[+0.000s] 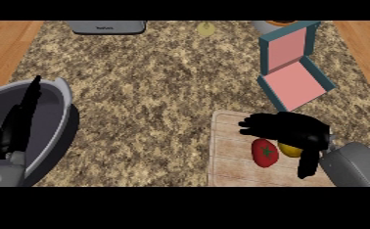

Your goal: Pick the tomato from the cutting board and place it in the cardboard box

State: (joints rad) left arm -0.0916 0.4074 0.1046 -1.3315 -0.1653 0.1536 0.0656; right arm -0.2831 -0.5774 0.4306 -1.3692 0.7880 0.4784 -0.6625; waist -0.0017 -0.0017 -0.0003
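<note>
A red tomato [265,153] with a green stem lies on the wooden cutting board [227,164] at the lower right. My right hand [289,129] hovers over the board just beyond the tomato, with its fingers stretched to the left, its thumb [308,165] pointing down, and nothing held. Partly hidden under the palm is a yellow fruit [289,150], right of the tomato. The cardboard box [292,83], teal outside and pink inside, stands open just behind the board. My left hand [19,118] rests at the left edge with straight fingers pointing up.
A grey appliance [108,27] sits at the back edge of the speckled counter [159,91]. A pale yellow object [206,29] lies to the right of it. A grey cup with something orange [278,24] stands behind the box. Wooden strips [14,42] flank the counter.
</note>
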